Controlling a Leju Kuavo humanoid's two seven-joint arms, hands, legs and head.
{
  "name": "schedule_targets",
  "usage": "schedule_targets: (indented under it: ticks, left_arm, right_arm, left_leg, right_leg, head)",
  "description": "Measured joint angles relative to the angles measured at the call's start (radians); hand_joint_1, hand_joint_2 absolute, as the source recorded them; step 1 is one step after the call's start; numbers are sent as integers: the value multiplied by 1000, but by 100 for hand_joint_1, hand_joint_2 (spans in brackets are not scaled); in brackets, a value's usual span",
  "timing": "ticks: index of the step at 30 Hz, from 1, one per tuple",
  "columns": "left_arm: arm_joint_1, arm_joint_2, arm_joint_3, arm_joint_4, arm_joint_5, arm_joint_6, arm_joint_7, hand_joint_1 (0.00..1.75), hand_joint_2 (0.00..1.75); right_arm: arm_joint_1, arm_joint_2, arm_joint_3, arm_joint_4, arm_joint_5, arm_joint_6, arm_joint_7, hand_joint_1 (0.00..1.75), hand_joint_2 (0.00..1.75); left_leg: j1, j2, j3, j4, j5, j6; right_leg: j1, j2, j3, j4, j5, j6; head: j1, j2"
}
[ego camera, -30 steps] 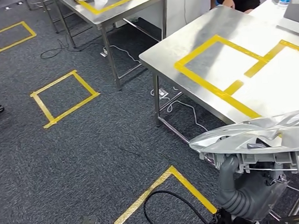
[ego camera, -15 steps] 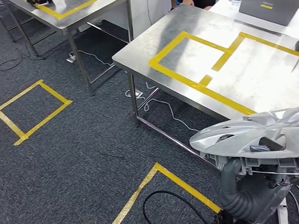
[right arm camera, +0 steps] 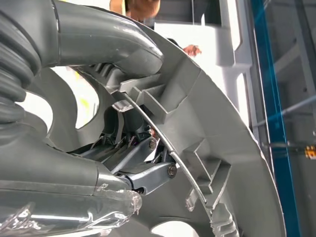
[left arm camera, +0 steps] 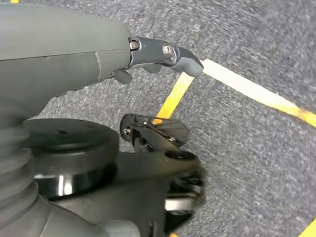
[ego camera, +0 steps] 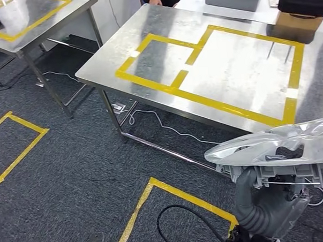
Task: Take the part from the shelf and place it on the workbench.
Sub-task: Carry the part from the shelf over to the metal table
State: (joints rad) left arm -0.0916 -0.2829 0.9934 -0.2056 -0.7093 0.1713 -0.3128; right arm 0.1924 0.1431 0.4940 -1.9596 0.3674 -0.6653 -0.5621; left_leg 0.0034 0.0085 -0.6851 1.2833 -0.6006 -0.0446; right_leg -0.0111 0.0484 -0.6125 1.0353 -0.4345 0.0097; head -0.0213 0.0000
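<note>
Silver plastic wheel cover [ego camera: 282, 145] lies roughly flat in our right hand [ego camera: 268, 205], face up, its long axis running side to side, just short of the steel workbench's [ego camera: 108, 59] near edge. Our thumb [right arm camera: 111, 44] and darker fingers [right arm camera: 149, 175] pinch its ribbed rim between them. Our left hand [left arm camera: 160, 54] hangs over carpet, fingers empty and apart.
</note>
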Motion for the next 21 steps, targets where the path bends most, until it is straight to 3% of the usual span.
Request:
schedule_targets:
  ticks: [2, 4, 6, 8, 10, 12, 14, 15, 16, 17, 19, 21]
  left_arm:
    - [-1, 0, 0, 0, 0, 0, 0, 0, 175]
    - [-2, 1, 0, 0, 0, 0, 0, 0, 175]
    - [-3, 1, 0, 0, 0, 0, 0, 0, 175]
    - [-5, 0, 0, 0, 0, 0, 0, 0, 175]
    - [-5, -2, 1, 0, 0, 0, 0, 0, 175]
    - [-3, -2, 1, 0, -1, 2, 1, 0, 175]
    - [1, -2, 1, 0, -2, 3, 4, 0, 175]
    - [1, -2, 1, 0, -2, 3, 5, 0, 175]
    - [1, -2, 1, 0, -3, 3, 5, 0, 175]
    - [0, -2, 1, 0, -3, 3, 6, 0, 175]
    - [0, -2, 1, 0, -3, 3, 6, 0, 175]
    - [0, -1, 1, 0, -3, 3, 6, 0, 175]
  right_arm:
    - [0, 0, 0, 0, 0, 0, 1, 175, 175]
    - [-1, 0, 0, 0, 1, 0, 1, 175, 175]
    - [-2, 0, 0, 0, 2, 0, 2, 175, 175]
    - [-1, 0, 0, 0, 2, 0, 4, 175, 175]
    - [-2, -1, 0, 0, 2, 0, 5, 175, 175]
    - [-6, -1, 0, 0, 2, 0, 6, 175, 175]
    - [-6, -2, 0, 0, 2, 0, 7, 175, 175]
    - [-5, -2, 0, 0, 2, 0, 7, 175, 175]
    - [-5, -2, 0, 0, 1, 0, 7, 175, 175]
    - [-5, -3, 0, 0, 1, 0, 7, 175, 175]
    - [-5, -3, 0, 0, 2, 0, 7, 175, 175]
    - [-5, -3, 0, 0, 2, 0, 8, 175, 175]
  left_leg:
    - [1, -12, 33, -85, 69, 5]
    - [8, -61, 90, -214, 127, 10]
    - [11, -96, 115, -273, 137, 15]
    - [9, -79, 117, -279, 139, 25]
    - [10, -55, 119, -285, 143, 40]
    - [8, -27, 120, -287, 142, 49]
    - [5, 2, 121, -287, 140, 51]
    - [5, 16, 122, -287, 139, 51]
    - [4, 30, 124, -287, 137, 50]
    - [5, 42, 128, -287, 134, 48]
    - [0, 62, 137, -286, 127, 39]
    - [-6, 77, 144, -288, 122, 29]
  right_leg:
    - [-1, 31, 1, 0, 1, 3]
    - [0, 58, -2, 3, 3, 10]
    - [-2, 80, -10, 3, 7, 23]
    - [-6, 90, -18, -2, 12, 38]
    - [-3, 45, -37, 26, -6, 47]
    - [-1, -17, -86, 132, -64, 53]
    - [-2, -37, -142, 252, -113, 58]
    - [-2, -40, -150, 272, -113, 60]
    - [-2, -44, -137, 252, -94, 60]
    - [-2, -54, -104, 194, -63, 60]
    - [2, -97, -27, 59, -15, 54]
    - [7, -115, 5, 0, -4, 42]
  head:
    - [0, 0]
    - [0, 0]
    - [0, 0]
    - [0, 0]
    - [8, 0]
    - [16, 0]
    - [16, 0]
    - [16, 0]
    - [16, 0]
    - [16, 0]
    - [16, 0]
    - [15, 0]
